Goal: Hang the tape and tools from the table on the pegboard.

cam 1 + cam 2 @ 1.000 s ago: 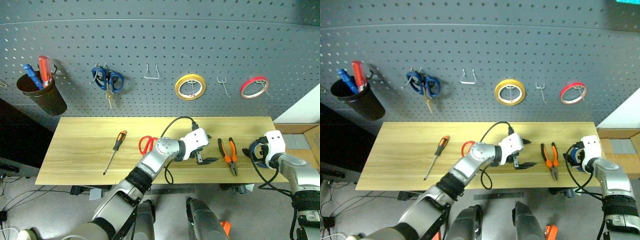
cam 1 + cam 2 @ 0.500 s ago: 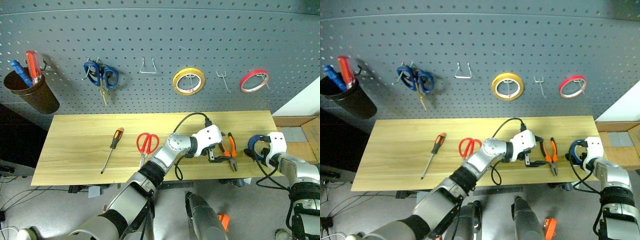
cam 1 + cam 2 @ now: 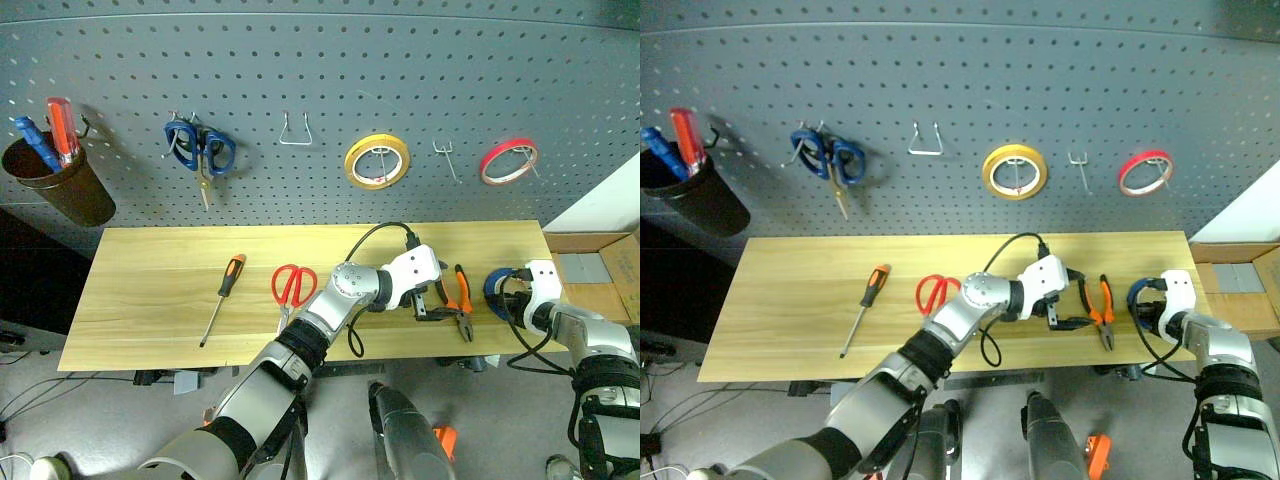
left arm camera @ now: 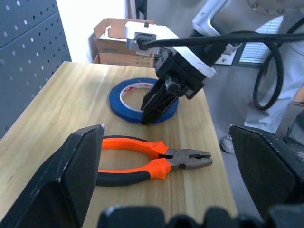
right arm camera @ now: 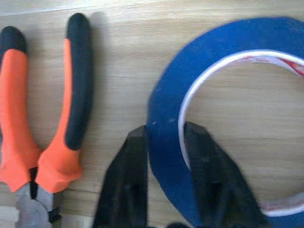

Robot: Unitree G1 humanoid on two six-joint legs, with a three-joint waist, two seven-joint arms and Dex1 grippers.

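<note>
The blue tape (image 5: 166, 95) lies flat on the table (image 3: 150, 300) near its right end. My right gripper (image 5: 164, 152) is shut on the tape's band, one finger inside the ring and one outside. The orange-and-black pliers (image 3: 461, 295) lie just left of the tape. My left gripper (image 3: 440, 310) hovers open beside them, pointing toward the tape. The red-handled scissors (image 3: 293, 285) and the screwdriver (image 3: 225, 290) lie further left on the wood. The pegboard (image 3: 300, 80) rises behind the table.
On the pegboard hang blue scissors (image 3: 200, 150), a yellow roll (image 3: 377, 163) and a red roll (image 3: 508, 160). A dark cup (image 3: 60, 190) holds tools at the far left. Two bare hooks (image 3: 294, 130) (image 3: 447, 155) stick out. A cardboard box (image 3: 590, 270) sits past the table's right end.
My right gripper has closed on the blue tape's band. The left gripper has come nearer to the pliers, uncovering the red scissors. The camera has tilted a little.
</note>
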